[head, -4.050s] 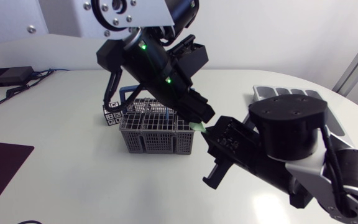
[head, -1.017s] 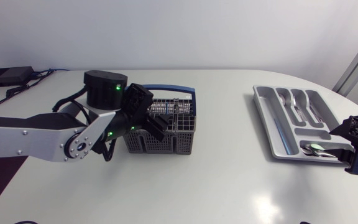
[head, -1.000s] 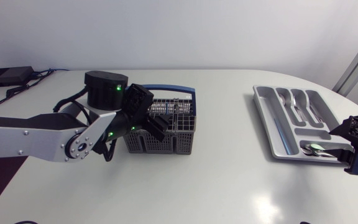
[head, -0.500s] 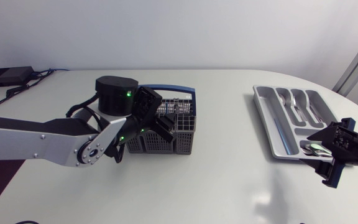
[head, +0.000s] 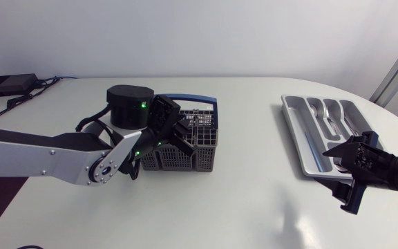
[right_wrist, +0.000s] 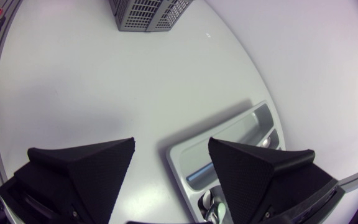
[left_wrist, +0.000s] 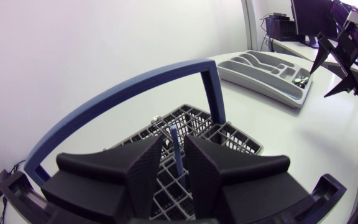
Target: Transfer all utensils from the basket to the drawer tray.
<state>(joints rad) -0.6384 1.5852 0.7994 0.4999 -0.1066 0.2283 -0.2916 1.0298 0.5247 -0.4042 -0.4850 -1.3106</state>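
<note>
The basket (head: 185,149) sits left of centre on the worktop (head: 254,200), with the drawer tray (head: 306,149) well apart to its right. The left tool (head: 179,135) hangs over the basket, a utensil handle (left_wrist: 176,152) upright between its fingers (down inside the basket's grid). The right tool (head: 345,176) is at the tray's near corner. Spoons (head: 330,114) lie in the tray's far compartments.

You have no writing, number, label or sign that can be read in any of the three views. The basket (head: 185,160) and the drawer tray (head: 308,149) show none.
</note>
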